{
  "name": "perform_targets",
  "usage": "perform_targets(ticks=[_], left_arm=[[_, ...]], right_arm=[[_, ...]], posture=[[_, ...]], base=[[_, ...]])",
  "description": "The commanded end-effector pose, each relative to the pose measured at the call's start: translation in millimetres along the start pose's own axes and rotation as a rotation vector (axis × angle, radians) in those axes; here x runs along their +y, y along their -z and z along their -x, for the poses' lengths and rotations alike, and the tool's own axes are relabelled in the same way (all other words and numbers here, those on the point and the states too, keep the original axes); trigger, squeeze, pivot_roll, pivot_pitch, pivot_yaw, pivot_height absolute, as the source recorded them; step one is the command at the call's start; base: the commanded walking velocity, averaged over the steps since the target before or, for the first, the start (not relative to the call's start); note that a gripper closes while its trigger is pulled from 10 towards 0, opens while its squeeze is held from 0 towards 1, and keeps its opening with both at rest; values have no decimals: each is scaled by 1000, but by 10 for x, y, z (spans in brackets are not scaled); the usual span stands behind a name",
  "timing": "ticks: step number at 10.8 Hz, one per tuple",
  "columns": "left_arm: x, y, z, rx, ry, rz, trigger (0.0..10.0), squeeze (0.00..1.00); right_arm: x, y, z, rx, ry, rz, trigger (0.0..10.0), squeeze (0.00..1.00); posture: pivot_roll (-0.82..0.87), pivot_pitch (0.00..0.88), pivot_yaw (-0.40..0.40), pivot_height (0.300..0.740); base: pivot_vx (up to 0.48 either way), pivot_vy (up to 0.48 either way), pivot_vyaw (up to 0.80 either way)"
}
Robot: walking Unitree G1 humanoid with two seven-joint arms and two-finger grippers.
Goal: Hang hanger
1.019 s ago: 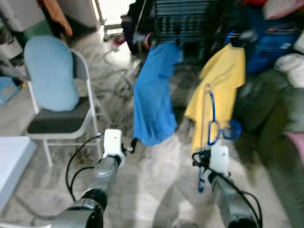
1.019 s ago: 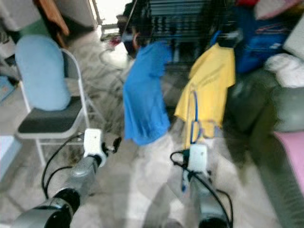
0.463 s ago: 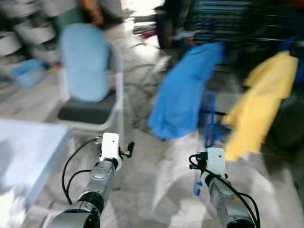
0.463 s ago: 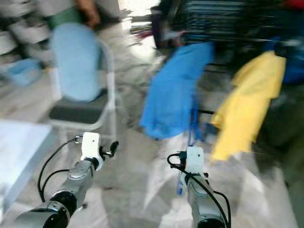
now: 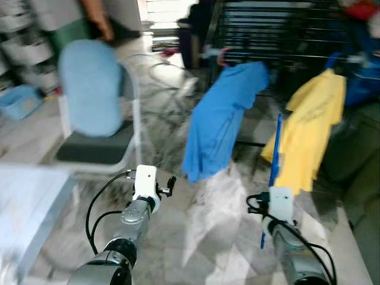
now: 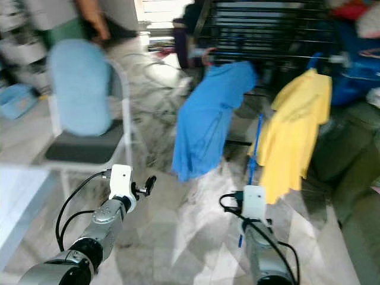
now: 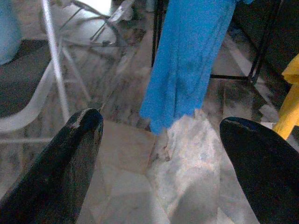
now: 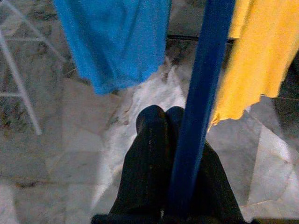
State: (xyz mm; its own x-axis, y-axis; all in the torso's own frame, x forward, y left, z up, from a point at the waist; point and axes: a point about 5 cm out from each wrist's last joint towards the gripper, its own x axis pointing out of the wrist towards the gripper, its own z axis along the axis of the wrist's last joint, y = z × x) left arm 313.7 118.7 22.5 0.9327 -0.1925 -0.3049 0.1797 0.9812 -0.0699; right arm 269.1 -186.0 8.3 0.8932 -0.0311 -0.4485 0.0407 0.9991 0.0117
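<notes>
A blue plastic hanger stands nearly upright in front of my right arm, and my right gripper is shut on it; in the right wrist view the hanger's blue bar runs right beside the closed black fingers. My left gripper is open with nothing between its fingers, held low over the marble floor at the left. Ahead stands a black drying rack. A blue shirt and a yellow shirt hang from it.
A white folding chair with a light-blue cushion stands to the left. A white table edge is at the near left. A dark sofa is on the right. An orange-brown object shows at the back left.
The whole picture has swung sideways and back, so the camera moved. Both arms have moved a little, and the right gripper still holds the hanger.
</notes>
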Motion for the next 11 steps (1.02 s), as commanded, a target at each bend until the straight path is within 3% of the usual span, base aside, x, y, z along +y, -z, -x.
perform_targets(ticks=[1,3,6,11], left_arm=[[27,-10,0,-4,-3,1,10000,0],[-19,49,20,10,6,4,10000,0],[-95,-51,-37,-11,23,7,10000,0],[-75,24,-7,18,29,-9,10000,0]], right_arm=[[64,-80,-34,-19,-22,-1,10000,0],[64,-90,-54,5,-88,25,10000,0],[-73,-211,-119,2,-45,35,10000,0],[-213,-188,-108,14,37,-3,10000,0]], posture=[[-250,63,66,740],[-255,55,67,740],[-255,39,65,740],[-262,52,76,740]], base=[[480,0,0],[480,0,0],[480,0,0],[480,0,0]])
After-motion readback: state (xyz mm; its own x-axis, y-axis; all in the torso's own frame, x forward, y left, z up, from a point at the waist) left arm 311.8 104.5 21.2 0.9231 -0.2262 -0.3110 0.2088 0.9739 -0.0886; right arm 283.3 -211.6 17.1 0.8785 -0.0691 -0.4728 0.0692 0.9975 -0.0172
